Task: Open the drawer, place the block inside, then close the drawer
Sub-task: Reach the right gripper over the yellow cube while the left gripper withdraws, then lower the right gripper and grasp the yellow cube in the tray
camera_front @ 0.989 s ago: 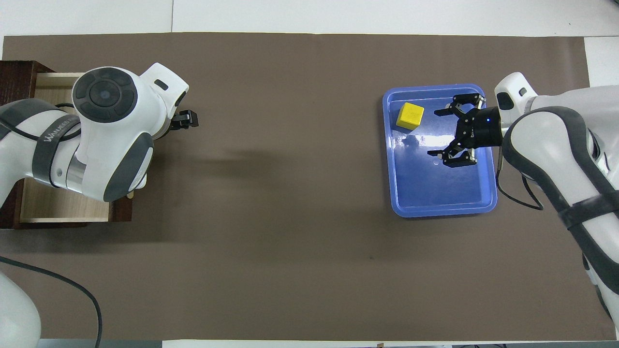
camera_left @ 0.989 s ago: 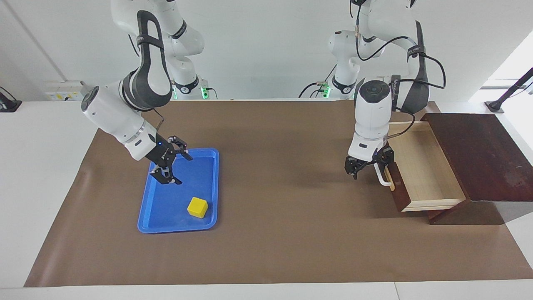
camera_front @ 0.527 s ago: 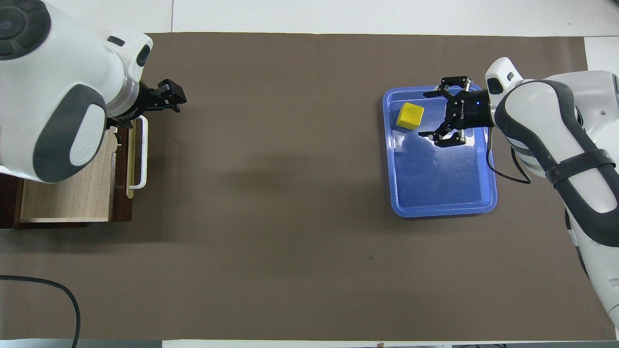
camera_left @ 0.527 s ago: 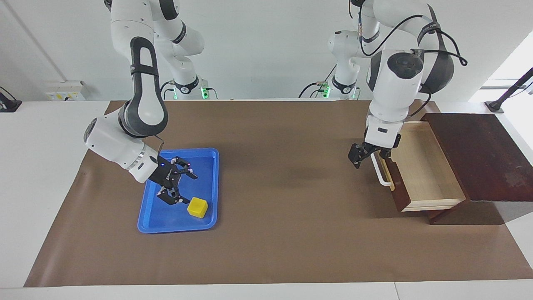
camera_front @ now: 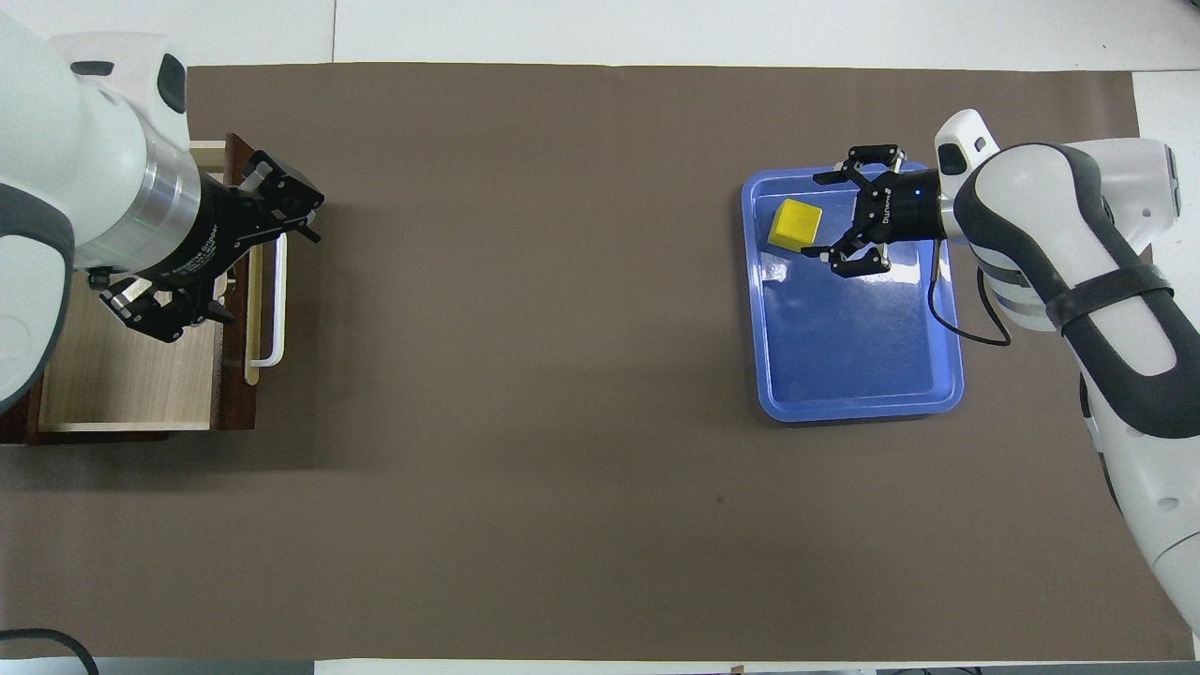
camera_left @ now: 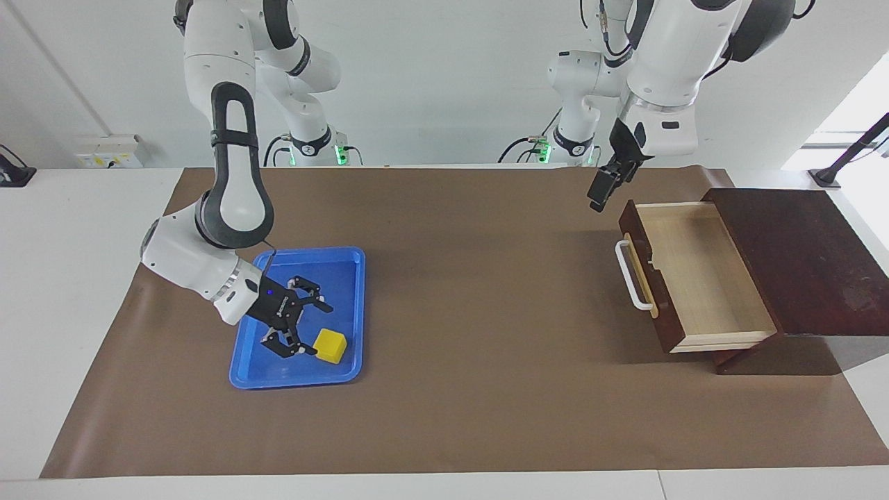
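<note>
The drawer [camera_left: 694, 278] [camera_front: 122, 375] stands pulled open, its pale wood inside bare and its white bar handle [camera_left: 632, 274] [camera_front: 272, 300] facing the table's middle. A small yellow block [camera_left: 330, 345] [camera_front: 796, 224] lies in a blue tray [camera_left: 340, 278] [camera_front: 853, 375]. My right gripper [camera_left: 311, 330] [camera_front: 827, 216] hangs low over the tray, open, its fingertips just short of the block and touching nothing. High in the air, my left gripper [camera_left: 599, 189] [camera_front: 225, 253] is open and empty over the drawer's front, near its handle.
The drawer belongs to a dark wooden cabinet [camera_left: 799, 257] at the left arm's end of the table. A brown mat [camera_left: 472, 292] covers the table between the tray and the drawer.
My right gripper has come down across the tray up to the block. My left gripper has risen from beside the drawer's handle and drawn back toward the robots. The drawer stays open.
</note>
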Controlling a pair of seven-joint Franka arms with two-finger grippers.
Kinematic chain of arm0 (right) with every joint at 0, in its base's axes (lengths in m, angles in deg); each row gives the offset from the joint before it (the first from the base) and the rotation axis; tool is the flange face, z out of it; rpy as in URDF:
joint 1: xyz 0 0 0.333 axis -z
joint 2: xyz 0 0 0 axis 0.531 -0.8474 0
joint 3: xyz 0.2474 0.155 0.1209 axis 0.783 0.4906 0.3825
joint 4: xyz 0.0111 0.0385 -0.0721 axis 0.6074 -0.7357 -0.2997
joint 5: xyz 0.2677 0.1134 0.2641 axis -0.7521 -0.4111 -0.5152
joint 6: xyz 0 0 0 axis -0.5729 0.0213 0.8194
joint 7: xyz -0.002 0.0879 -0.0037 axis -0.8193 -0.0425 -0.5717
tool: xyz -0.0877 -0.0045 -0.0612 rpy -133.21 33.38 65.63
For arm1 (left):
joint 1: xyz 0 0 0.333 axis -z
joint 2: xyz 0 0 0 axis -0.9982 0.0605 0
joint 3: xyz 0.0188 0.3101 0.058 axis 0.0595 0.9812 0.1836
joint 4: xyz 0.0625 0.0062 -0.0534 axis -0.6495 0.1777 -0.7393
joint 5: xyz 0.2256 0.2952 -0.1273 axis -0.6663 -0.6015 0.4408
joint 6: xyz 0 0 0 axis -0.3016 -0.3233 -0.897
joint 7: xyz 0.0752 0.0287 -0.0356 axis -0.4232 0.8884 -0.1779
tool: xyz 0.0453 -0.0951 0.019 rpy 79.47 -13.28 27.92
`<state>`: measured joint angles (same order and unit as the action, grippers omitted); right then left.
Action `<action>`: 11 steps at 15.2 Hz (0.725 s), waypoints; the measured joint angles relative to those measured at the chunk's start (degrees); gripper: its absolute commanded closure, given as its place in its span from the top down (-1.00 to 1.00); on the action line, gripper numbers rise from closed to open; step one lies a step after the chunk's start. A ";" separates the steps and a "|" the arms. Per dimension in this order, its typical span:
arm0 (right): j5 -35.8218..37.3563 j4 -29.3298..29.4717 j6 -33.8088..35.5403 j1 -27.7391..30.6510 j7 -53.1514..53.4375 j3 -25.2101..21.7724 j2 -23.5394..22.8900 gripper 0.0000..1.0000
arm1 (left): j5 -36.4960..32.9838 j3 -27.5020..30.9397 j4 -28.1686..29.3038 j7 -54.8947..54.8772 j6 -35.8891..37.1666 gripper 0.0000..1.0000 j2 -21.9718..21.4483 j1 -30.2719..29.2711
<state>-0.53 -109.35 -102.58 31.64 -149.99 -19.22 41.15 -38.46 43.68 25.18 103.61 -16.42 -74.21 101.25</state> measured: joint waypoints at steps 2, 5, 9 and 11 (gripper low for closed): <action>0.00 -0.27 -0.93 -0.05 -0.13 0.05 -0.34 1.00 | 0.68 0.67 5.41 5.51 -6.49 1.00 -1.62 -2.23; -0.97 -1.29 -2.98 -0.09 -0.97 0.06 -0.70 1.00 | 1.56 1.07 12.99 12.87 -13.13 1.00 -3.06 -4.08; -2.73 -3.00 -4.67 -0.17 -1.97 0.08 -0.71 1.00 | 1.57 0.85 16.50 20.12 -16.13 1.00 -3.08 -4.05; -2.96 -3.63 -6.07 -0.24 -2.70 0.11 -0.71 1.00 | 1.57 0.89 17.39 21.43 -16.80 1.00 -3.08 -4.06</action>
<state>-3.49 -112.98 -108.65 31.40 -152.68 -19.12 40.44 -36.89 44.57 42.57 125.04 -33.22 -77.30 97.20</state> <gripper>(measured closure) 0.000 0.000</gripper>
